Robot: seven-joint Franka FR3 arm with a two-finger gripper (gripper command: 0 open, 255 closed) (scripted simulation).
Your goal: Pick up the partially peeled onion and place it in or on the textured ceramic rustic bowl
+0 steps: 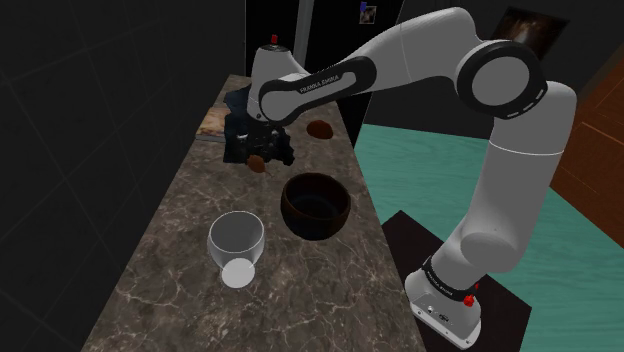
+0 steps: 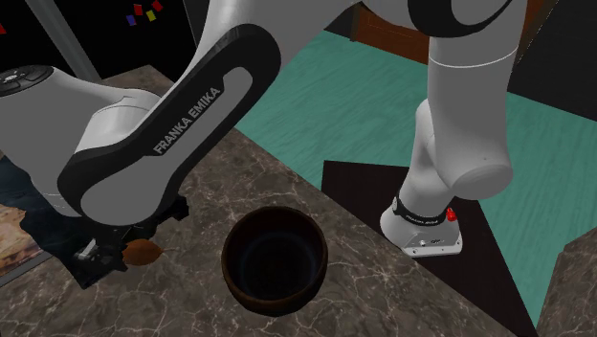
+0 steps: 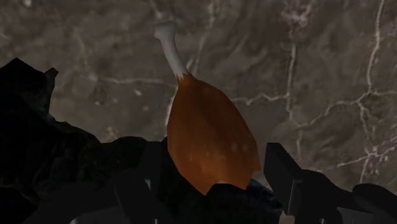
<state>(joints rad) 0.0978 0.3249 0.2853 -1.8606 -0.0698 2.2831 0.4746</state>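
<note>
- White Franka arm stretched low over a dark, pale-veined marble counter, with "FRANKA EMIKA" in white capitals along the black forearm band, legible in the shoulder and second exterior views.
- All-black gripper close above the counter, fingers spread to either side of the onion and not clamped on it, a thin gap showing beside one finger.
- Orange-brown onion with its pale stalk pointing away from the gripper, lying on the marble at 10 o'clock from the bowl in the shoulder view and at 9 o'clock from it in the second exterior view, near but apart.
- Dark brown round bowl upright near the counter's edge.
- Clear glass bowl at 8 o'clock from the dark bowl in the shoulder view, a small white round thing touching it at 6 o'clock.
- Second brown lump at 12 o'clock from the dark bowl.
- Teal floor beyond the counter.
</note>
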